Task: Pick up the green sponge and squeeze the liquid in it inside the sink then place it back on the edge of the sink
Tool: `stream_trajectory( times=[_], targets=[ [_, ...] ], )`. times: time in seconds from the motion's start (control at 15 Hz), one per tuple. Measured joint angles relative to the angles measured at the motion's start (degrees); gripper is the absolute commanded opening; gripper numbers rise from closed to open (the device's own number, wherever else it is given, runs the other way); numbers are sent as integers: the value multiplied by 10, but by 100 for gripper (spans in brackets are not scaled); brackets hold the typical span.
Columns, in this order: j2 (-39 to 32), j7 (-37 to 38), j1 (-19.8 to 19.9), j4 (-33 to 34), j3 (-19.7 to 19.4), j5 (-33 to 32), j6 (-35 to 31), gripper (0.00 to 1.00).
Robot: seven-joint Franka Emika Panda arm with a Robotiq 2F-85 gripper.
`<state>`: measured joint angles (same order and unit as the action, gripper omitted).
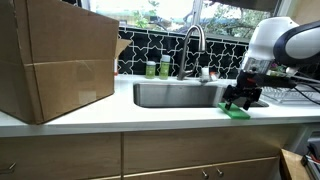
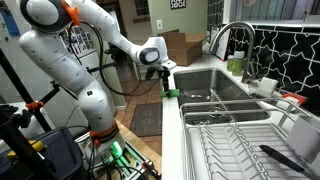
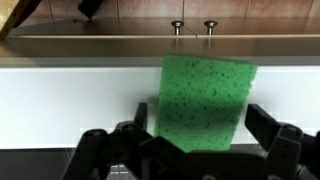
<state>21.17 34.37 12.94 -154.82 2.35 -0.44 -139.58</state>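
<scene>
Hovering with jaws spread, the gripper point(image 3: 198, 122) straddles the green sponge point(image 3: 205, 95) on the tabletop point(image 1: 150, 118) by the front edge of the sink point(image 1: 175, 95) (sponge's near end hidden behind the gripper).

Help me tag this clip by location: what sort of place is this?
Probably a home kitchen: a steel sink with a curved faucet set in a white countertop, a wire dish rack beside it, and wooden cabinets underneath.

cardboard box point(image 1: 60, 62), two green bottles point(image 1: 151, 69) (upright), wire dish rack point(image 2: 235, 142).
</scene>
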Motion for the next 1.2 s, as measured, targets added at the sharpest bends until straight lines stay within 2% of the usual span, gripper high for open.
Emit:
stream_trajectory(
  times=[1.2],
  targets=[
    [-55,-8,-8,26,-14,16,-5,98]
  ],
)
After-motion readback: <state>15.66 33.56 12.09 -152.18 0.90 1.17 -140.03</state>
